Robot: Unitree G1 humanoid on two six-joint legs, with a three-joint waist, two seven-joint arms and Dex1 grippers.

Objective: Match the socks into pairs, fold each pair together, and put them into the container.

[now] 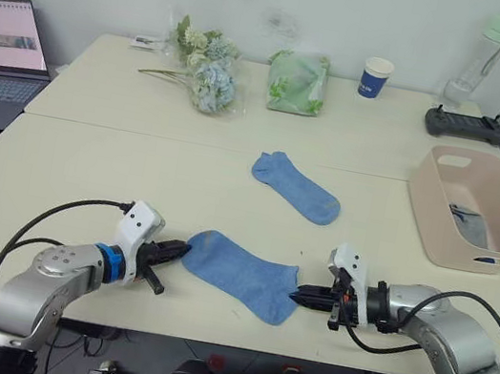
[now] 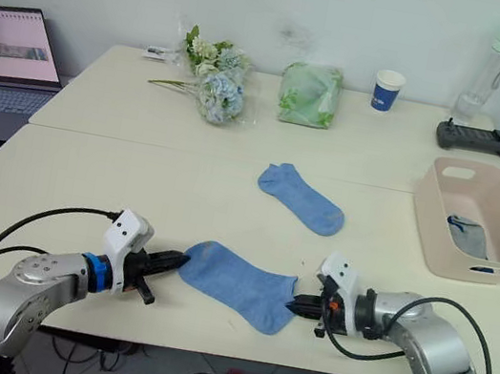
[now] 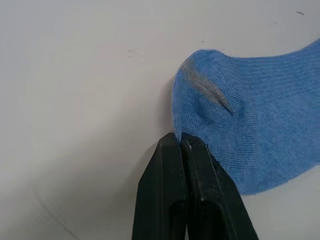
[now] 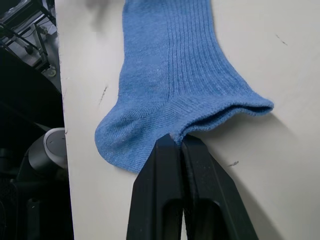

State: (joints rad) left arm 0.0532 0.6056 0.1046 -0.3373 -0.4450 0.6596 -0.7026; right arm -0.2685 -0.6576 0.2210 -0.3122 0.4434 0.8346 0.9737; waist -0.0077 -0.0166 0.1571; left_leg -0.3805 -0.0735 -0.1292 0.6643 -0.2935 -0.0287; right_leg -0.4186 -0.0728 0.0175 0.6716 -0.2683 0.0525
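Observation:
Two light blue socks lie on the table. The near sock (image 1: 240, 272) lies flat close to the front edge, and the far sock (image 1: 296, 186) lies in the middle. My left gripper (image 1: 183, 250) is shut on the near sock's toe edge (image 3: 210, 115). My right gripper (image 1: 297, 296) is shut on its cuff (image 4: 220, 112) at the opposite end. The pale pink container (image 1: 432, 224) stands at the right, with a grey sock (image 1: 471, 226) and something dark inside.
Along the back stand artificial flowers (image 1: 207, 73), a green bag (image 1: 298, 81), a blue paper cup (image 1: 376, 77), a clear bottle (image 1: 481, 58) and a black controller (image 1: 466, 124). A laptop (image 1: 1, 46) sits off to the left.

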